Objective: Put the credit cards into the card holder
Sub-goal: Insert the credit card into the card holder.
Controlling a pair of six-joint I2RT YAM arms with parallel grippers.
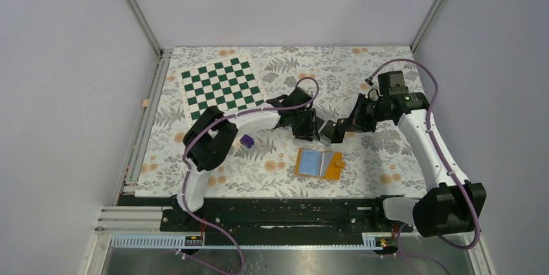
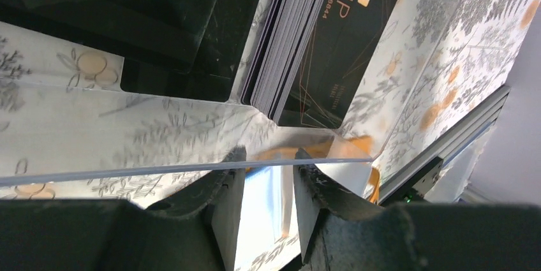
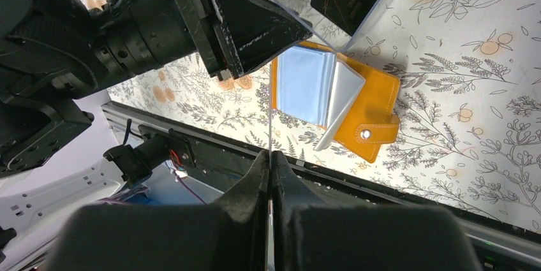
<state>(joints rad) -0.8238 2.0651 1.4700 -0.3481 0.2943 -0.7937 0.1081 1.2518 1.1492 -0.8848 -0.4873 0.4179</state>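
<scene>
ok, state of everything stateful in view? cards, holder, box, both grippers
credit cards: one in the right gripper, the others stacked on edge inside the clear box.
card holder: lying open on the table, snap undone, blue pockets up, no card seen in it.
clear box: one wall at the left gripper's fingertips.
right gripper: shut on a credit card.
left gripper: jaws apart at the clear box's edge; grip unclear.

Floral table [image 1: 388, 158], plain, seemingly lilac walls [image 1: 278, 3]
</scene>
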